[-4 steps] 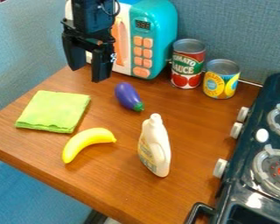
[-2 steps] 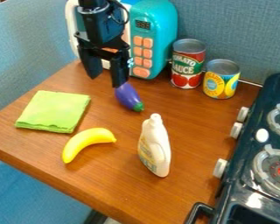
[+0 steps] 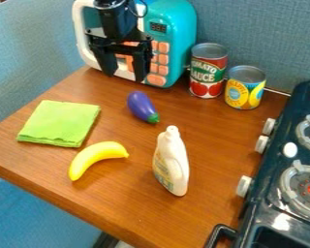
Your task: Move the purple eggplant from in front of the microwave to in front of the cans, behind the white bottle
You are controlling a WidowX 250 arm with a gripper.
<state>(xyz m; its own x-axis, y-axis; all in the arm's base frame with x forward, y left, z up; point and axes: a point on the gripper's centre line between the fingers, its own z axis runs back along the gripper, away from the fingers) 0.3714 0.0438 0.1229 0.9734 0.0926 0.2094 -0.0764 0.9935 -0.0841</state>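
Pincer (image 3: 125, 77): open, empty, fingers pointing down before the toy microwave (image 3: 176, 41). Nearest, camera-side: purple eggplant (image 3: 141, 105), lying on the table (image 3: 128, 193); best gripped squarely across its width, body centred between fingers. Farther out: green cloth (image 3: 59, 123), yellow banana (image 3: 95, 157), white bottle (image 3: 171, 162), upright, likely easily knocked.

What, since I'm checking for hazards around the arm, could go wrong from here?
The gripper hangs open close in front of the toy microwave, so a small swing might bump it. The rounded eggplant lies loose nearby and could roll if brushed. The two cans, tomato sauce and yellow, stand close together, so knocking one may disturb the other.
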